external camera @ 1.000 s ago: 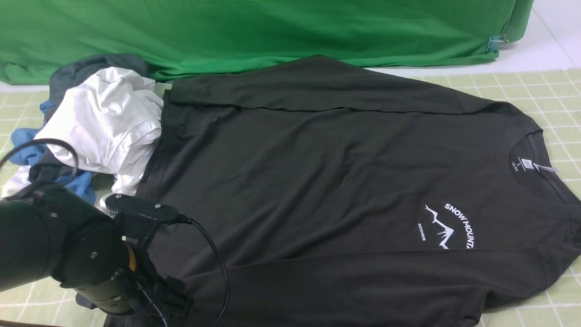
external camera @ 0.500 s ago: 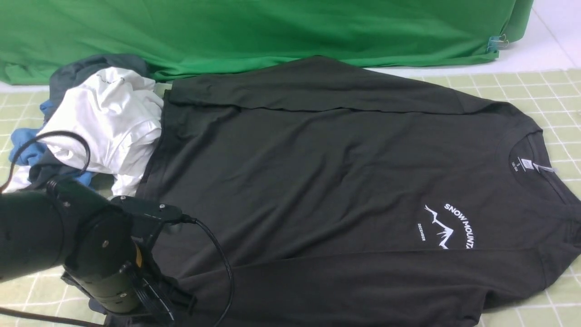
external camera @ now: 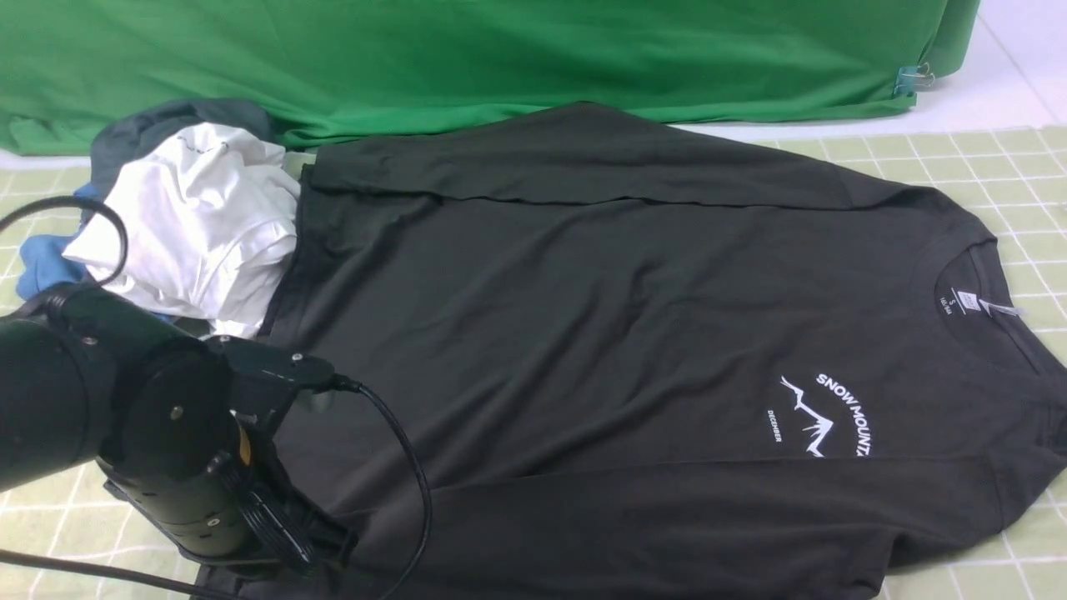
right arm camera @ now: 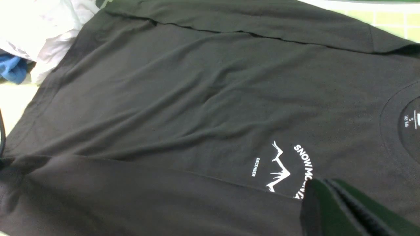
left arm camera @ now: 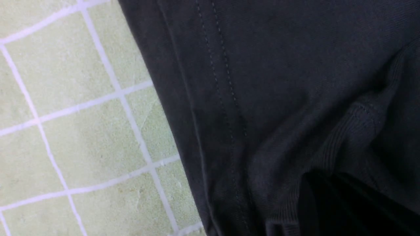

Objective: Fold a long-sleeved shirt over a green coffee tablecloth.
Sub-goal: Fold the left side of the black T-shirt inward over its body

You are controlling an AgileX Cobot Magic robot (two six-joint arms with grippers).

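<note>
Remote inspection, both arms. The large black cotton long-sleeved shirt (external camera: 583, 333) lies flat, front up, on the pale yellowish-green tablecloth with thin white grid lines (external camera: 959, 158); its collar points to my right and its hem to my left; the white "SNOW MOUNTAIN" arc and mountain print (external camera: 825, 417) faces up near the collar. One sleeve is laid along the far edge of the body and the other along the near edge.

The left gripper (external camera: 317, 546) sits low at the shirt's near-left corner, by the hem; its jaws are pressed together, and in the left wrist view the ribbed cuff (left arm camera: 354, 131) and stitched hem (left arm camera: 216, 82) gather towards them, so I read them as pinching the shirt. The right gripper (right arm camera: 331, 203) shows only in its own wrist view, over the chest print; its dark green fingers (right arm camera: 367, 209) are pressed together with nothing between them; I cannot tell whether they touch the fabric.

A crumpled white garment (external camera: 192, 217) lies against the shirt's hem on the far left, with a blue garment (external camera: 42, 258) and a dark grey one (external camera: 167, 117) beside it. Plain bright green fabric (external camera: 500, 58) runs along the far side; a small clip (external camera: 913, 79) hangs at its right end.
</note>
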